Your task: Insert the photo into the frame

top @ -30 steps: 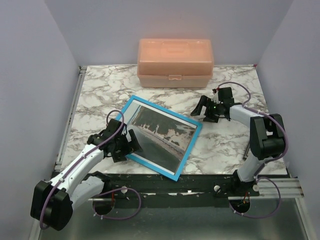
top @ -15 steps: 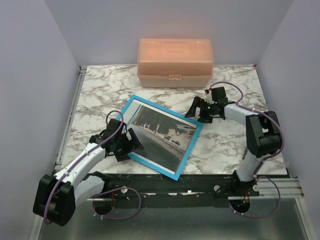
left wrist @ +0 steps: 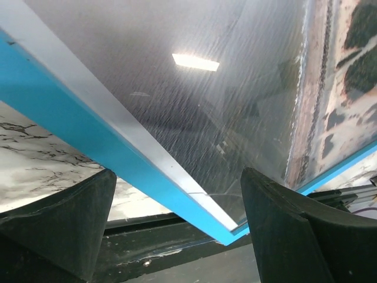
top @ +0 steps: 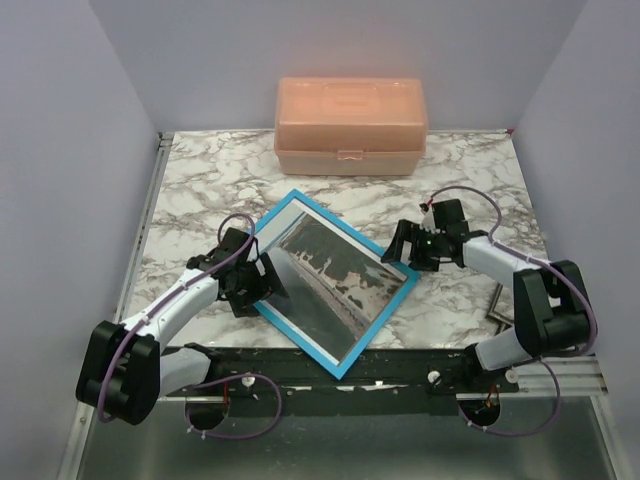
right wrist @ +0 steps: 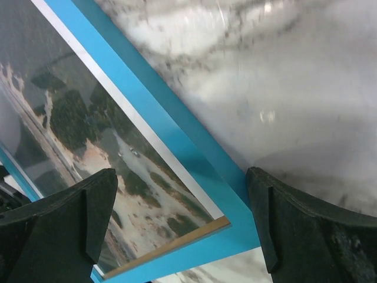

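On the marble table [top: 200,190] the frame [right wrist: 182,135] sits blue face up, stretched between the 2 pincers, with the photo [top: 335,280] showing through its pane. The left pincer [top: 268,283] stands wide open astride the frame's near-left edge, gripping nothing. The right pincer [top: 400,250], equally wide and empty, straddles the opposite corner. Likely risk: if 1 pincer closes or pushes first, the frame could skid or twist on the smooth marble and shift the print.

No legible text, label, brand, number or sign appears on any surface in these views.
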Controlling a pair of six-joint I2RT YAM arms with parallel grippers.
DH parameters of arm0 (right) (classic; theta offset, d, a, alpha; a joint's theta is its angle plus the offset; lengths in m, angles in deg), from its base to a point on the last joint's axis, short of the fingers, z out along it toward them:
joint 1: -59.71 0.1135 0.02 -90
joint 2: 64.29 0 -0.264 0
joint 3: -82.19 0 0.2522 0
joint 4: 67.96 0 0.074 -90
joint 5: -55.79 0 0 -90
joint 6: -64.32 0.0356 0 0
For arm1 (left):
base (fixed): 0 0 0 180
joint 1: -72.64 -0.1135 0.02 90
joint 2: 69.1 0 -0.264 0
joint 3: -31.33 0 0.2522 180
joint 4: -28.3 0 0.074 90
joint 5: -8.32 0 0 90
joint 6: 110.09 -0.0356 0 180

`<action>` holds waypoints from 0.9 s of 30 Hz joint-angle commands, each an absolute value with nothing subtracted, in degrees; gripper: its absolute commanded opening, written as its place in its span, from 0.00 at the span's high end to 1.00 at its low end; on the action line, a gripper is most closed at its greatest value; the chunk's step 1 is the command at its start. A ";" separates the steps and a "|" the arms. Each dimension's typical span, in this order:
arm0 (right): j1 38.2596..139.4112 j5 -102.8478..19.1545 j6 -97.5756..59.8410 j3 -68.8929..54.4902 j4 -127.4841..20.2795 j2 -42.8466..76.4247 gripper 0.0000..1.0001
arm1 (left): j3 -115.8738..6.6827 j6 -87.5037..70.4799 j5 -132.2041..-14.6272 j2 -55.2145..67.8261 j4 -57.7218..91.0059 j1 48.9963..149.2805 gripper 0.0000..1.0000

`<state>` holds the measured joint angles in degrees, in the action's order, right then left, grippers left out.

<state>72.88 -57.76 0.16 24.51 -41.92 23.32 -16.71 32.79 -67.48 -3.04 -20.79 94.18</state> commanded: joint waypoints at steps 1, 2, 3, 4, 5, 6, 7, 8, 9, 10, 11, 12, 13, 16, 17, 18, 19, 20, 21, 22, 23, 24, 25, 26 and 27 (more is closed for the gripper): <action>78.48 -66.81 6.29 31.62 -30.77 17.80 0.04 | -17.32 32.34 -62.87 0.00 -6.57 94.41 0.21; 79.35 -66.75 7.25 33.04 -30.58 16.29 0.04 | -17.23 32.38 -62.05 0.25 -6.06 94.38 0.22; 80.36 -66.65 8.42 34.34 -30.47 14.97 0.04 | -17.15 32.41 -61.46 0.62 -5.34 94.51 0.22; 81.34 -66.64 9.26 35.52 -30.40 13.51 0.04 | -17.14 32.42 -60.67 0.96 -4.81 94.46 0.22; 82.15 -66.51 10.34 36.57 -30.30 11.96 0.04 | -17.25 32.27 -60.17 1.38 -4.30 94.52 0.22; 82.93 -66.47 11.17 37.47 -29.98 10.86 0.04 | -17.40 32.04 -59.40 2.06 -3.71 94.56 0.23; 83.56 -66.40 11.88 38.24 -29.65 9.63 0.04 | -17.81 31.82 -58.75 2.71 -3.36 94.81 0.23; 84.30 -66.31 12.49 38.75 -29.02 8.58 0.04 | -18.35 31.41 -58.36 3.70 -3.23 95.02 0.23; 84.82 -66.16 12.94 39.29 -28.44 7.52 0.04 | -19.05 31.10 -57.98 4.71 -3.34 95.34 0.23; 85.40 -66.03 13.32 39.73 -27.67 6.64 0.04 | -19.97 30.78 -57.69 5.94 -3.50 95.69 0.23; 85.80 -65.89 13.61 40.11 -26.97 5.64 0.04 | -20.79 30.38 -57.28 7.04 -3.40 96.20 0.23; 86.35 -65.89 13.82 40.37 -26.13 4.69 0.04 | -22.04 30.14 -56.94 8.47 -3.52 96.72 0.23; 86.82 -66.00 13.98 40.71 -25.48 3.92 0.04 | -23.13 29.86 -56.59 9.72 -3.66 97.42 0.23; 87.87 -67.07 14.78 41.37 -24.00 1.80 0.05 | -27.30 28.99 -56.02 14.10 -4.91 99.65 0.23; 88.36 -67.51 14.97 41.47 -23.56 1.36 0.05 | -28.75 28.74 -55.78 15.41 -5.34 100.44 0.23; 88.80 -67.95 15.31 41.48 -23.17 0.92 0.05 | -29.94 28.50 -55.69 16.45 -5.68 101.35 0.23; 89.27 -68.32 15.55 41.40 -22.82 0.57 0.06 | -31.28 28.25 -55.52 17.68 -5.92 102.13 0.23; 89.76 -68.56 15.84 41.34 -22.56 0.07 0.06 | -32.71 28.01 -55.40 18.78 -6.22 102.99 0.23; 90.28 -68.57 16.02 41.14 -22.41 -0.28 0.06 | -34.30 27.75 -55.39 20.03 -6.75 103.56 0.23; 90.68 -68.51 16.28 40.96 -22.38 -0.55 0.06 | -35.68 27.39 -55.40 21.28 -7.04 104.21 0.22; 91.10 -68.48 16.57 40.70 -22.47 -0.66 0.06 | -37.42 27.14 -55.31 22.67 -7.63 104.55 0.22; 91.45 -68.54 16.70 40.43 -22.75 -0.64 0.06 | -38.88 26.81 -55.14 23.84 -8.06 104.94 0.22; 91.72 -68.61 16.85 40.03 -23.21 -0.45 0.06 | -40.75 26.48 -54.61 25.35 -8.54 105.21 0.22; 92.05 -68.74 17.02 39.59 -23.81 0.03 0.06 | -42.46 26.01 -54.08 26.71 -9.01 105.36 0.22; 92.41 -68.74 17.21 38.95 -24.32 0.58 0.06 | -44.67 25.61 -53.61 28.32 -9.62 105.59 0.22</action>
